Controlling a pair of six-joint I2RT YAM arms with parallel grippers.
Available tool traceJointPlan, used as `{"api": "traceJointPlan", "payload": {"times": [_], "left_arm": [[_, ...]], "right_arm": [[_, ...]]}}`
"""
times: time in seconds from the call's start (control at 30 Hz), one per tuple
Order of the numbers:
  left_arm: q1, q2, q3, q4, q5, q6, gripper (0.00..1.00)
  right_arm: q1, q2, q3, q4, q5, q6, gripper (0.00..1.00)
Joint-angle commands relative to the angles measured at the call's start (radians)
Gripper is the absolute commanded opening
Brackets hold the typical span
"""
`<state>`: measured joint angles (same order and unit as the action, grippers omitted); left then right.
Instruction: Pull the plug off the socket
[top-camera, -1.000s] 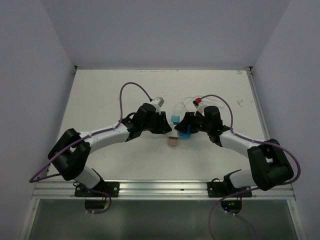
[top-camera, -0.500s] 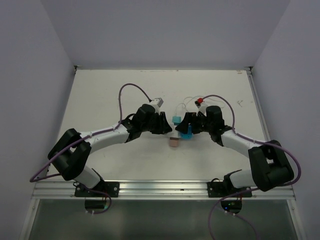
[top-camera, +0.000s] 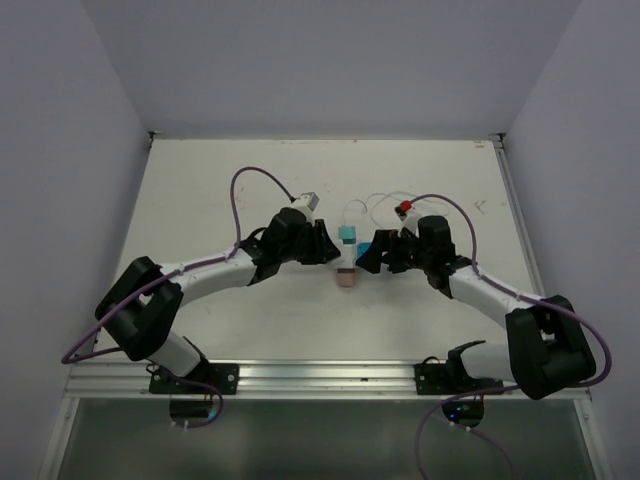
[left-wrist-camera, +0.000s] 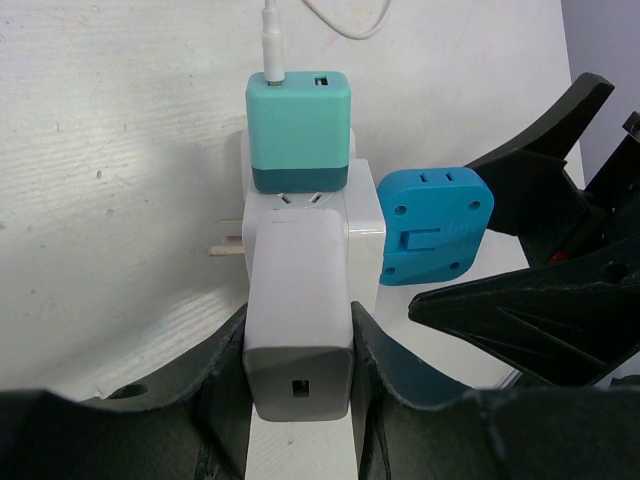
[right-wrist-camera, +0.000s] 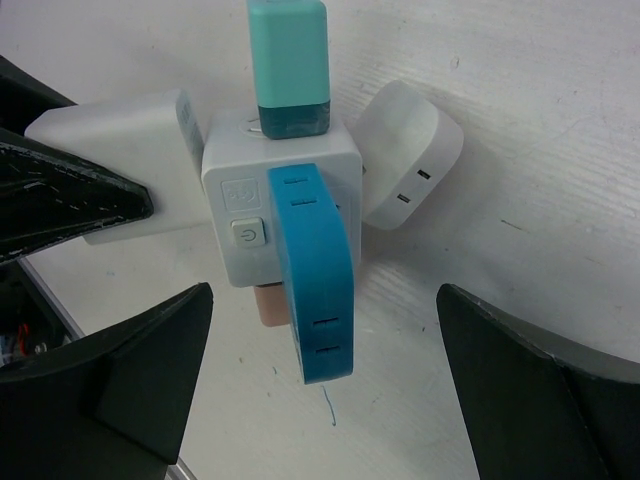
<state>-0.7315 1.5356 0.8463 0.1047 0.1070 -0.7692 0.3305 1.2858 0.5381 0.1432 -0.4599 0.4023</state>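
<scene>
Left gripper (left-wrist-camera: 298, 345) clamps white rectangular plastic block (left-wrist-camera: 297, 270), attached to small white plastic cube socket (right-wrist-camera: 245, 190) just beyond fingertips. Right gripper (right-wrist-camera: 322, 292) wide open, flat blue plastic plug (right-wrist-camera: 315, 265) between fingers, untouched, against socket face

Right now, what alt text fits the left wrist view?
The left gripper clamps a white charger plugged into the white cube socket. A teal charger sits on its far side, a blue plug on its right, inside the open right gripper.
</scene>
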Motion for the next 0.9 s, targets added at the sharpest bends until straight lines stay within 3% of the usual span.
{"api": "traceJointPlan", "payload": {"times": [0.0, 0.87], "left_arm": [[0.003, -0.023, 0.004, 0.121, -0.009, -0.031, 0.00], [-0.046, -0.057, -0.041, 0.187, -0.096, -0.235, 0.00]], "right_arm": [[-0.002, -0.019, -0.001, 0.012, -0.017, -0.002, 0.98], [0.033, 0.079, -0.086, 0.337, -0.033, 0.113, 0.91]]}}
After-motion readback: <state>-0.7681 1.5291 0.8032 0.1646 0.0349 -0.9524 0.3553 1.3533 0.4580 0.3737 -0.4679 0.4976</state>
